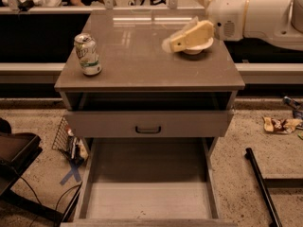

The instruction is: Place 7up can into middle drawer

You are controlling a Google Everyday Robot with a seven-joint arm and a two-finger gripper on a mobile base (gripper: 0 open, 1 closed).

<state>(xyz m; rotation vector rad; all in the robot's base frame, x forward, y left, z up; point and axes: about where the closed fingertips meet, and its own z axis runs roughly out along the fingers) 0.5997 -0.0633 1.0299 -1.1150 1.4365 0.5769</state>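
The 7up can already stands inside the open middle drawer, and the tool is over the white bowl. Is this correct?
Not quite. The camera view shows the 7up can standing upright on the cabinet top, near its left edge, not inside the open middle drawer. The tool is over the white bowl, as you said.

My arm (258,13) is a bulky white shell with a tan ring around it and a small dotted grille near the wrist. My gripper (189,38), pale cream-yellow, hangs over the cabinet top (142,65).
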